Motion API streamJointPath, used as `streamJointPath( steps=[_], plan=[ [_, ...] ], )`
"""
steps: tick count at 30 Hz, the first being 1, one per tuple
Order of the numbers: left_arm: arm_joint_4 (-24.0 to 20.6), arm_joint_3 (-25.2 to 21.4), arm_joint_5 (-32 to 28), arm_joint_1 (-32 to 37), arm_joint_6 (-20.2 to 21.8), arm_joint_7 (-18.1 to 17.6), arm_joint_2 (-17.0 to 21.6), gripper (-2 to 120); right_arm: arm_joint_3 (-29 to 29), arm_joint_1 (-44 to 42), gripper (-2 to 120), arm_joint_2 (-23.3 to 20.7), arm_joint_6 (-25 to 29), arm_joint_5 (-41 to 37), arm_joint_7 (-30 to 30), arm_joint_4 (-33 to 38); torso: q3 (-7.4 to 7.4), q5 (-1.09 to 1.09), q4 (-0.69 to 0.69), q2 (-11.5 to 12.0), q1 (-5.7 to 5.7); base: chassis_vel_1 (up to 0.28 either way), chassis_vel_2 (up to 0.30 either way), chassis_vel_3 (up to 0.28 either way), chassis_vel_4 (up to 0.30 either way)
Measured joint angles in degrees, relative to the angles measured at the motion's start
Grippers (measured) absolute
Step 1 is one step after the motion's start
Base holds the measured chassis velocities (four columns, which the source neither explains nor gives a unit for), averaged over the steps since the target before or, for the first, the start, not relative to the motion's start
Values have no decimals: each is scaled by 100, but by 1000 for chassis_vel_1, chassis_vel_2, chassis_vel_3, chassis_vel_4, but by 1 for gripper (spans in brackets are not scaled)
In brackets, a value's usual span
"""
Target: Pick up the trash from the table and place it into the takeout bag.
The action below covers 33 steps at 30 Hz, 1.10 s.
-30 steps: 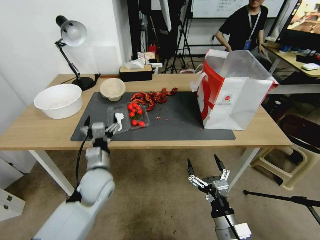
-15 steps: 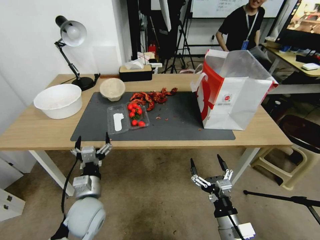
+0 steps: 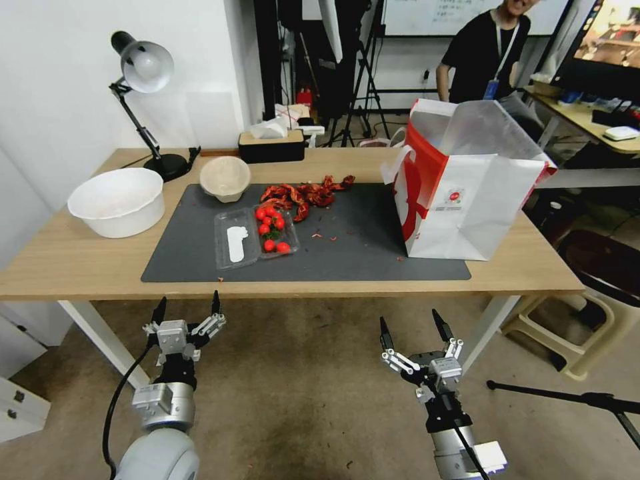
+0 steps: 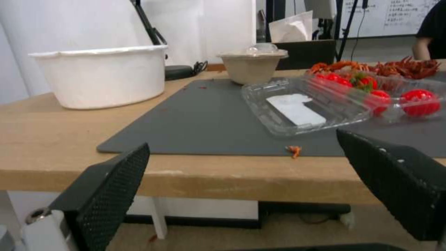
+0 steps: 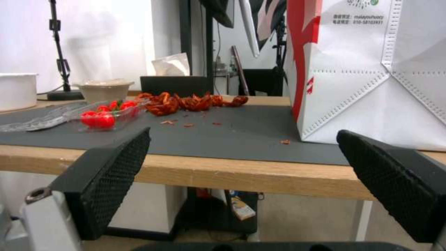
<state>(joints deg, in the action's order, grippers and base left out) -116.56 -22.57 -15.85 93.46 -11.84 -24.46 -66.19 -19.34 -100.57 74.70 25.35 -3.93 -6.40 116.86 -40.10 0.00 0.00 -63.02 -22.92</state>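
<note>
On the table (image 3: 80, 263), the trash lies on the dark grey mat (image 3: 353, 247). A beige pulp bowl (image 3: 225, 177) sits at the mat's far left corner. Beside it, along the mat's far edge, spreads a heap of red shells (image 3: 303, 193), with small red bits scattered on the mat nearer the front. Just in front of the bowl and the heap lies an open clear plastic tray (image 3: 255, 235): one half holds red cherry tomatoes (image 3: 271, 227), the other a white piece. One red crumb (image 4: 294, 150) rests at the mat's front edge.

The takeout bag (image 3: 467, 193) stands upright and open at the mat's right end, near the table's right edge, its round red logo facing the front.

A large white plastic bowl (image 3: 119, 201) sits on bare wood near the table's left end, with a desk lamp (image 3: 141, 73) at the far left corner and a tissue box (image 3: 271, 142) at the far edge.

The left gripper (image 3: 186, 308) is held level in front of the table's front edge, jaws spread wide, holding and touching nothing. The right gripper (image 3: 409, 323) is held likewise before the front edge, jaws wide apart and empty.
</note>
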Motion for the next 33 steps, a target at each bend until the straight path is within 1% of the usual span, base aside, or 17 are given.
streamJointPath(
  steps=[4,6,7,8,10,11,14,15,16,18,19,20,22,23,24,28,33],
  plan=[
    [-19,-8,-218,-290,163,-15,93,100,-6,-12,100,-13,0,-2,-2,20,0,-1,1,0,0,0,0,0,0],
    [-89,3,-637,-683,441,-20,243,100,-8,-12,100,-26,-1,-3,-5,23,0,0,-1,0,0,0,0,0,0],
    [-89,3,-637,-683,441,-20,243,100,-8,-12,100,-26,-1,-3,-5,23,0,0,-1,0,0,0,0,0,0],
    [-124,15,-920,-868,594,-23,320,100,1,-2,100,-38,-6,-4,-6,22,0,-1,-3,0,0,0,0,0,0],
    [-148,89,-1659,-1295,917,-61,504,100,26,28,100,-59,-23,-6,-7,23,0,0,2,0,0,0,0,0,0],
    [-148,89,-1659,-1295,917,-61,504,100,26,28,100,-59,-23,-6,-7,23,0,0,2,0,0,0,0,0,0],
    [-40,254,-2985,-2050,1369,-266,761,100,25,-1,100,-34,-23,-4,-10,29,-1,0,-4,0,-1,0,0,0,0],
    [-40,254,-2985,-2050,1369,-266,761,100,25,-1,100,-34,-23,-4,-10,29,-1,0,-4,0,-1,0,0,0,0],
    [47,293,-3496,-2362,1520,-333,827,100,22,-23,100,-21,-20,3,-11,40,-1,-3,2,0,-1,0,0,0,0],
    [315,351,-4421,-3075,1763,-325,907,100,18,-55,100,-2,-2,12,-8,48,-1,1,2,0,0,0,0,0,0],
    [498,399,-4699,-3370,1814,-337,917,100,17,-63,100,5,4,16,-9,47,-1,1,-2,0,0,0,0,0,0],
    [498,399,-4699,-3370,1814,-337,917,100,17,-63,100,5,4,16,-9,47,-1,1,-2,0,0,0,0,0,0],
    [1180,587,-5333,-4262,1956,-457,906,100,23,-77,100,33,25,43,-7,49,-2,-1,-2,1,-3,0,0,0,0],
    [1428,645,-5522,-4524,2012,-511,891,100,21,-82,100,50,26,51,-9,57,-2,2,-3,0,-3,0,0,0,0],
    [1428,645,-5522,-4524,2012,-511,891,100,21,-82,100,50,26,51,-9,57,-2,2,-3,0,-3,0,0,0,0],
    [2283,800,-6201,-5346,2259,-673,791,100,4,-100,100,70,31,65,-10,66,-1,1,0,0,-2,0,0,0,0],
    [2711,815,-6636,-5724,2392,-734,678,100,-37,-107,100,68,37,66,-20,57,-1,1,-1,0,-2,0,0,0,0]
  ],
)
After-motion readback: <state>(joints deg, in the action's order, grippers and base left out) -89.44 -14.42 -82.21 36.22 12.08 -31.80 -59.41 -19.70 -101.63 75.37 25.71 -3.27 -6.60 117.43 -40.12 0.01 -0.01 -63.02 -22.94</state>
